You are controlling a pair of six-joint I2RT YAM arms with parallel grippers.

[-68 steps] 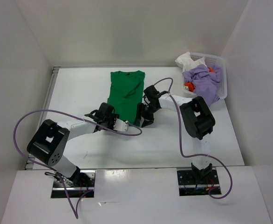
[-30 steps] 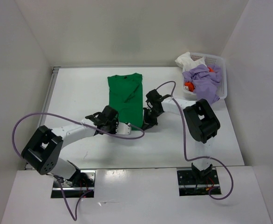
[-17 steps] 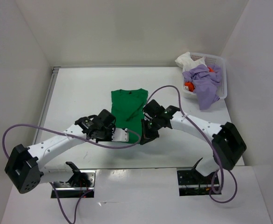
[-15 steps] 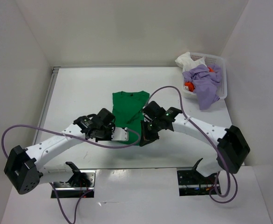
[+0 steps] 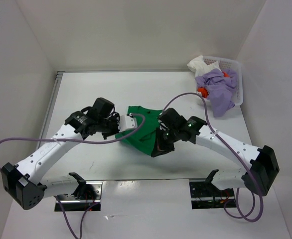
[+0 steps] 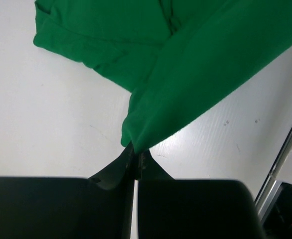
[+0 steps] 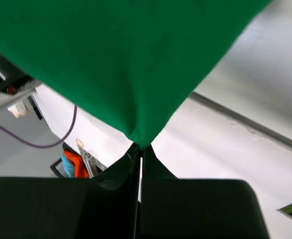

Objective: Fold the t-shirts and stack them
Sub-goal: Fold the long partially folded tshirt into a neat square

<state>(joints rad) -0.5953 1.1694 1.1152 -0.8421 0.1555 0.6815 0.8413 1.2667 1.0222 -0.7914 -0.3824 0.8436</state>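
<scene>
Over table (image 5: 86, 94) – L gripper (image 6: 136, 153), R gripper (image 7: 140, 149) pinch green tee (image 5: 143, 130).

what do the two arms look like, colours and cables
The left arm and right arm both have white links and bulky black joint housings. A purple cable loops loosely along each. The left gripper and right gripper are black, their fingers tapering to thin tips.

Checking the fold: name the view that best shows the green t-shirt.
Top external: most of the green t-shirt shows, held between the left gripper and right gripper. Each wrist view shows only one pinched corner.
</scene>
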